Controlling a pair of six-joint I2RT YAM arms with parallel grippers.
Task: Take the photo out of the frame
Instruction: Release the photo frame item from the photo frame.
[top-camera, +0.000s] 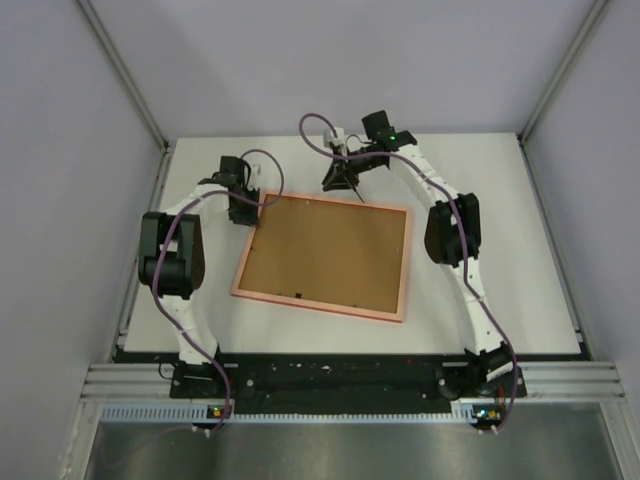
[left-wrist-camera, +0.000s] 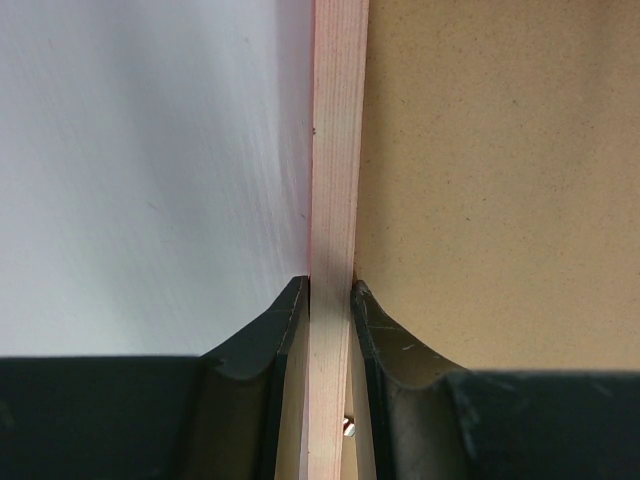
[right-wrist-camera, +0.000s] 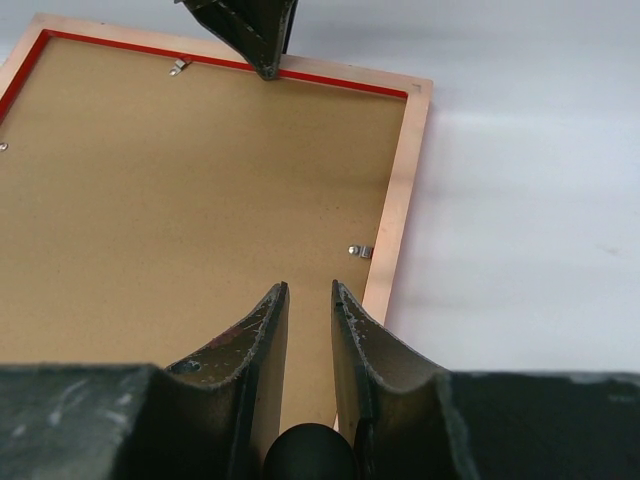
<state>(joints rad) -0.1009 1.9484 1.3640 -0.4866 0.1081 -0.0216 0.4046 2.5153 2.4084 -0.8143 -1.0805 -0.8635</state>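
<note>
From above, the left end effector (top-camera: 243, 207) sits at the far-left corner of the frame (top-camera: 318, 306). How it grips shows only in its wrist view: one finger (left-wrist-camera: 268, 345) on the outer side and the other on the inner, pressed against the pale wooden rim, pinching it. That close view shows nothing of the frame's outline. The overhead one shows it lying flat and back-up, slightly skewed, with the brown backing board (top-camera: 325, 252) filling it.

The worktop (top-camera: 500, 250) is plain white, boxed in by pale grey walls (top-camera: 330, 60) on three sides, and a metal rail (top-camera: 350, 380) runs along the near edge.

The right end effector (top-camera: 345, 180) is at the frame's far edge, right of the left one. Its wrist view looks down over the board just inside a rim, close to a small metal clip (right-wrist-camera: 360, 250) — detail too small for the overhead. Its fingers stand narrowly apart with nothing between the tips. A dark rounded thing (right-wrist-camera: 305, 452) sits between them nearer the palm — whether they clamp it I cannot tell.
</note>
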